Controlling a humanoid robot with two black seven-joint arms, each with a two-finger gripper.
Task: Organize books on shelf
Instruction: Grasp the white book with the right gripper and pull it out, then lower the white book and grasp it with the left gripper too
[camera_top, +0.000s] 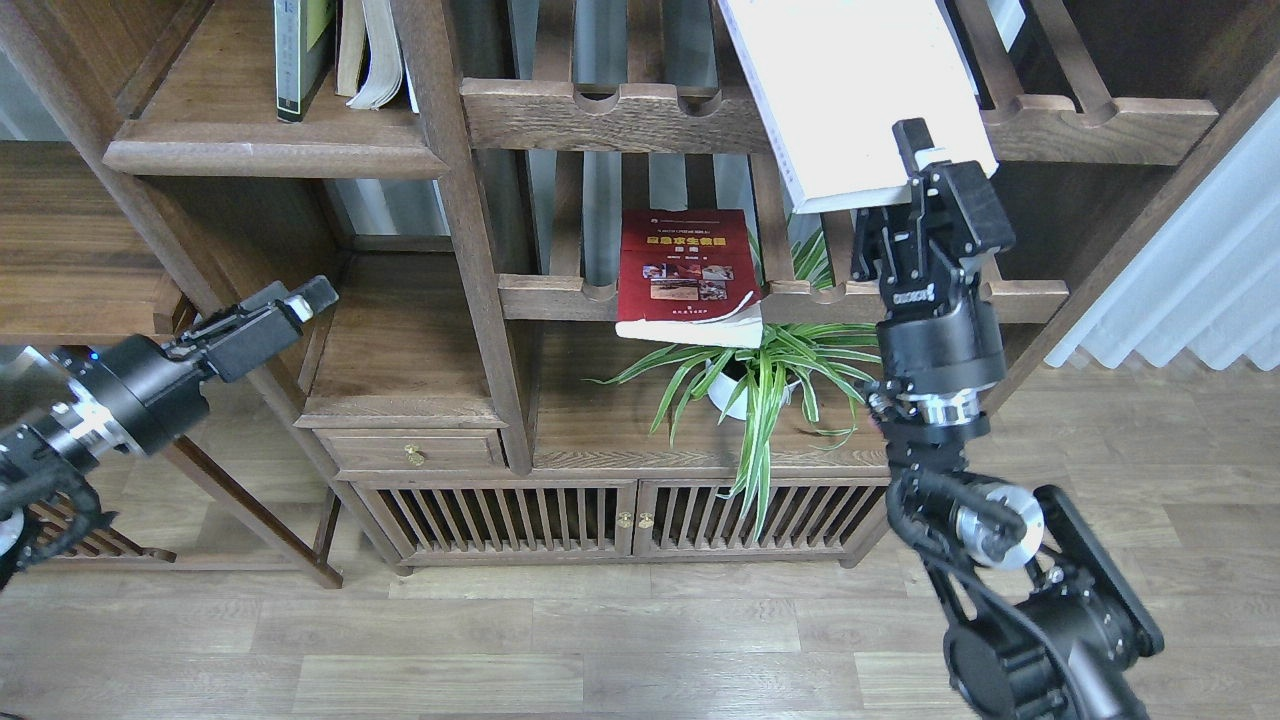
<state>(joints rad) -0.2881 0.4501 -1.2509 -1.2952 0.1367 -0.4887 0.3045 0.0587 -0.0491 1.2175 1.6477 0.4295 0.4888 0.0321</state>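
Note:
My right gripper (915, 175) is shut on the lower right corner of the large pale lavender-white book (850, 90) and holds it tilted in front of the upper slatted rack. The red book with small photos (687, 272) lies on the lower slatted rack, its front edge hanging over the rail. The black-grey book with a yellow-green panel (297, 55) stands upright on the solid dark-brown shelf (265, 150) at the upper left. My left gripper (300, 305) is shut and empty, low at the left beside the cabinet's side post.
Another pale book (375, 60) leans next to the black-grey one. A spider plant in a white pot (760, 380) stands under the red book. The upper slatted rack (620, 115) and the lower one (560, 295) have scalloped rails. A small drawer (415, 450) sits below.

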